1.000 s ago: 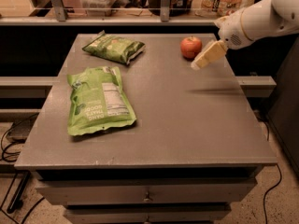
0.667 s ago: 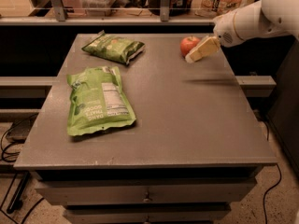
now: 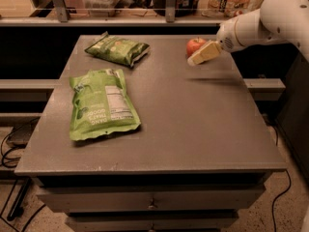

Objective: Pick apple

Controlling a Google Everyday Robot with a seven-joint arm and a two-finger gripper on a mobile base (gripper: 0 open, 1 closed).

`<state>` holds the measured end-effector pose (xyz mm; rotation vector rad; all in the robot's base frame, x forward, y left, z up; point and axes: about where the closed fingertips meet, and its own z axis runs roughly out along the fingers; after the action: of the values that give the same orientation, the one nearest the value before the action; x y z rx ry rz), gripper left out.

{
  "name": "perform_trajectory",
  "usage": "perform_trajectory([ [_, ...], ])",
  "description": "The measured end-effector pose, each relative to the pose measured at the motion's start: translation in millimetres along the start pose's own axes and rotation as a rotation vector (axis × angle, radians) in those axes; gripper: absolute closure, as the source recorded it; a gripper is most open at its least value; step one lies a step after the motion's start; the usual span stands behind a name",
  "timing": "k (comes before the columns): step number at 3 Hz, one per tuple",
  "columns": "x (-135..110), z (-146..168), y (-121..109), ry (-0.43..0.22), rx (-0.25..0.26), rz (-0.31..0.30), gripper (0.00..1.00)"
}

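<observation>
Down at the front, the grey metal drawer fronts point(image 3: 152, 204) sit under the edge of the flat grey tabletop point(image 3: 193, 124), with dark cables on the floor at the left point(image 3: 9, 149). On the near-left part of the top lies the large bright green snack bag point(image 3: 102, 103), flat, its white label panel facing up. Further back on the left, there's the smaller dark green snack bag point(image 3: 117, 49), lying slightly crumpled near the far edge. Over to the far right now: the small round red apple point(image 3: 195, 46) sits on the table close to the back edge, well apart from both bags. Right beside it, on its right and a touch nearer, hangs the pale yellowish gripper point(image 3: 199, 57), angled down-left from the white robot arm point(image 3: 260, 23); it overlaps the apple's edge. Open or closed? It is open. Beyond the table, a shelf rail point(image 3: 145, 21) carries blurred containers.
</observation>
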<state>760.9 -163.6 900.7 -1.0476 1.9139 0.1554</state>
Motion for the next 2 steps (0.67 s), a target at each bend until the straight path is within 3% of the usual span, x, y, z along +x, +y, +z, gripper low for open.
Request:
perform_trajectory([
  [1, 2.5, 28.1, -4.2, -0.024, 0.001, 0.063, 0.0],
  [2, 4.6, 54.6, -4.4, -0.035, -0.029, 0.124, 0.19],
])
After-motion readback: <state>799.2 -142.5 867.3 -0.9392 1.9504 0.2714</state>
